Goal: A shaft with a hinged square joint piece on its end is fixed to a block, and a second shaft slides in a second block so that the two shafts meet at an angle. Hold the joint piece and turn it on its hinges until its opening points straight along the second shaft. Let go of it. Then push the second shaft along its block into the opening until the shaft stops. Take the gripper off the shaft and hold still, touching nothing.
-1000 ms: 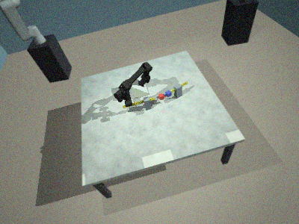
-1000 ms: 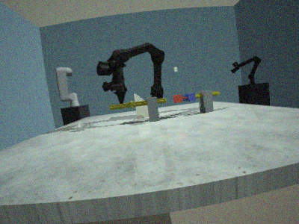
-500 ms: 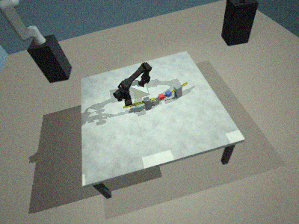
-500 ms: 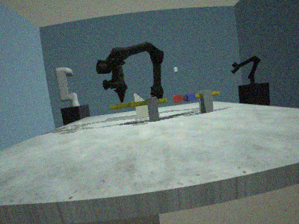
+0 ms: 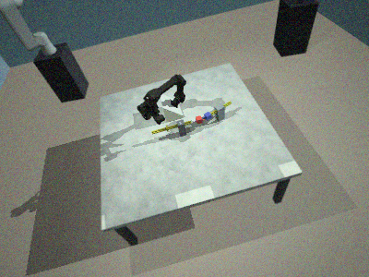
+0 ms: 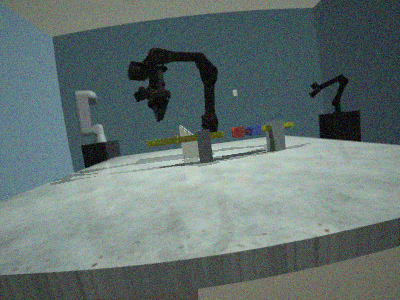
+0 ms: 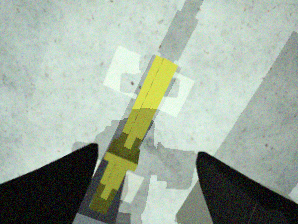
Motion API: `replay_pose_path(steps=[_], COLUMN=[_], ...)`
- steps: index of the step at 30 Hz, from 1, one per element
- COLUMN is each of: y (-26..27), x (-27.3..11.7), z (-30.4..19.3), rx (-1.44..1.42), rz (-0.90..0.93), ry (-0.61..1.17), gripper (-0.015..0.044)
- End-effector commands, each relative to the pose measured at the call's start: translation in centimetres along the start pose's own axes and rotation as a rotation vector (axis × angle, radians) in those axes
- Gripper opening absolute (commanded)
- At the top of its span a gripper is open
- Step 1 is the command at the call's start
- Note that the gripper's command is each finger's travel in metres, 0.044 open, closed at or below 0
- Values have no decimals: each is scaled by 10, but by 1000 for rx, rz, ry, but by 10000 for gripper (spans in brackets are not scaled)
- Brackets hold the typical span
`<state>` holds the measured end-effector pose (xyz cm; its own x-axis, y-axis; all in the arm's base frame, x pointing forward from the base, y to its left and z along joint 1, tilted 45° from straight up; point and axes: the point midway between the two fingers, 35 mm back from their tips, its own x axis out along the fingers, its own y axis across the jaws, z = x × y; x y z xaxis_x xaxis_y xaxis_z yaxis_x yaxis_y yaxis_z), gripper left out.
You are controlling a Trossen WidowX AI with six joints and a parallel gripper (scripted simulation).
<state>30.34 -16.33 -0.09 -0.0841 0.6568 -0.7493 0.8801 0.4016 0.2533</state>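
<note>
The second shaft point(image 5: 165, 129) point(image 6: 165, 142) point(image 7: 156, 82) is yellow and passes through its grey block point(image 5: 183, 130) point(image 6: 205, 147). The first shaft point(image 5: 227, 105) point(image 6: 289, 125), also yellow, sits in the other grey block point(image 5: 220, 114) point(image 6: 276, 139). On its end are a blue part point(image 5: 208, 115) point(image 6: 254, 130) and a red piece point(image 5: 199, 119) point(image 6: 238, 132). A small gap shows between the second shaft's inner end and the red piece. My gripper point(image 6: 159, 119) point(image 7: 148, 154) is open and empty above the outer part of the second shaft, not touching it. The shaft runs slanted in the wrist view.
A pale upright wedge point(image 6: 188, 145) stands behind the second shaft's block. My arm point(image 5: 166, 88) point(image 6: 209, 90) reaches over from behind the shafts. White patches point(image 5: 196, 196) lie at the table's front edge. Other arms stand on dark pedestals point(image 5: 62, 74) point(image 6: 340, 126) away from the table.
</note>
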Motion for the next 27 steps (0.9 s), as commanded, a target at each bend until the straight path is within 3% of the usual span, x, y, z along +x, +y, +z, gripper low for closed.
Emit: replay_pose_path(steps=[1, 3, 11, 27], y=[0, -1, 3, 75], x=[-18, -28, -39, 17], z=[0, -1, -8, -166], rx=[-106, -171, -231, 220], rz=[0, 1, 6, 28], ry=[-21, -32, -38, 165], gripper=[394, 440, 440, 440])
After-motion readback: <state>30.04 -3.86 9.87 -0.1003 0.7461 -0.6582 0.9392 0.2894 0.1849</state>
